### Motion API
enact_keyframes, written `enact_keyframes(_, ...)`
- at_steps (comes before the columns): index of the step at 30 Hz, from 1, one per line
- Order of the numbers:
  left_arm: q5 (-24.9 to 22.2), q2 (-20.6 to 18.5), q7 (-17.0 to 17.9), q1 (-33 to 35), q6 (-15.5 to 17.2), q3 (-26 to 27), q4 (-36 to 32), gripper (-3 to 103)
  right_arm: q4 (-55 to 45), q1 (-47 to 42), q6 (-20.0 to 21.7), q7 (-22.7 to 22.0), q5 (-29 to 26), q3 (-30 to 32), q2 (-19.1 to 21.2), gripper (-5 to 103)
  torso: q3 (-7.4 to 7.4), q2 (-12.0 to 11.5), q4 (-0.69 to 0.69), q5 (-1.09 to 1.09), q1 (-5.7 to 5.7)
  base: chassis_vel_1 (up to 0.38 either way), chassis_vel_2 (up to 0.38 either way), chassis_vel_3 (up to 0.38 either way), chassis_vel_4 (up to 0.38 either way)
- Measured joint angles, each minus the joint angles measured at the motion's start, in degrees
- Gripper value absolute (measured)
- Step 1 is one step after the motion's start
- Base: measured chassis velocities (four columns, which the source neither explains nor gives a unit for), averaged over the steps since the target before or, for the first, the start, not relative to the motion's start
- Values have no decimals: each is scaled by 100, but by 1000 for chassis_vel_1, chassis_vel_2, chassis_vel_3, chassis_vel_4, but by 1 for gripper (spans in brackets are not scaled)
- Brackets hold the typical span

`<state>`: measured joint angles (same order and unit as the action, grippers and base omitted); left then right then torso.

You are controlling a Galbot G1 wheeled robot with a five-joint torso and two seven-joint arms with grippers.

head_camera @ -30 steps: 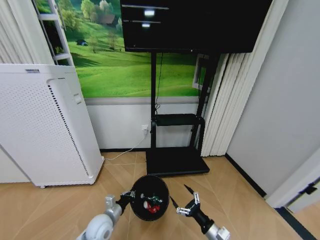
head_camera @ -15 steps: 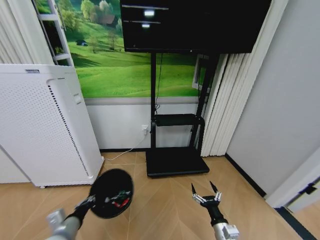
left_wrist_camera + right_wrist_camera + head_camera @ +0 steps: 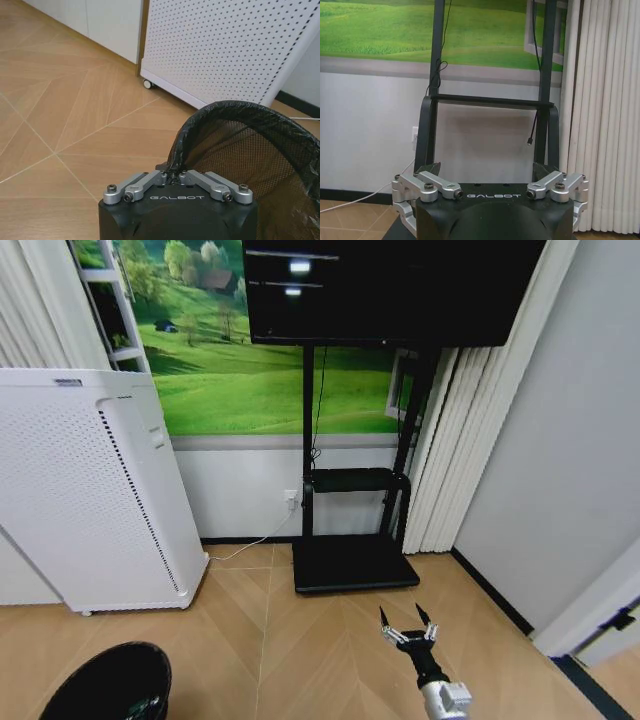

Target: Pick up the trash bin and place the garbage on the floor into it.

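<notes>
The trash bin [image 3: 110,685], round and black with a glossy liner, sits in the lower left corner of the head view with its mouth tilted toward me. A small pale bit of the garbage [image 3: 150,706] shows inside it. In the left wrist view my left gripper [image 3: 173,172] is shut on the near rim of the bin [image 3: 250,145], whose mesh wall and liner hang over the wooden floor. My right gripper [image 3: 405,625] is held out low at the centre right, open, with nothing between its spread fingers [image 3: 427,170].
A tall white perforated appliance [image 3: 90,490] stands on the left. Straight ahead, a black TV stand [image 3: 350,560] carries a dark screen [image 3: 390,290] against the wall. Pale curtains [image 3: 470,440] and a grey wall close the right side. Bare wooden floor [image 3: 300,640] lies between.
My left arm has swung the bin from the middle of the floor out to the lower left corner. The right gripper has shifted slightly right and now points forward, still open.
</notes>
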<state>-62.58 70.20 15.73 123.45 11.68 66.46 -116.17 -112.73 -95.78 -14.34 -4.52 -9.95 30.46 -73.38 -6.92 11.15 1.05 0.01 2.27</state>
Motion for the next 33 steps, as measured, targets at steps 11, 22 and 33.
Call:
enact_keyframes(11, 236, -62, -222, -523, -50, -409, 1088, 4, 47, -4, -81, -5, -18, -30, 90, 100, 0, -1, 0, -1, 1, 0, 0, 0, 0)
enact_keyframes(22, 412, -253, -419, -792, -119, -566, 1825, 4, 145, 37, -85, -29, -27, -45, 92, 100, 0, -1, 0, 1, 1, 0, 0, 0, 0)
enact_keyframes(33, 586, -245, -226, -785, -143, -528, 1957, 20, 207, 40, -82, -39, -32, -47, 53, 100, 0, -1, 1, 0, 1, 0, 0, 0, 0)
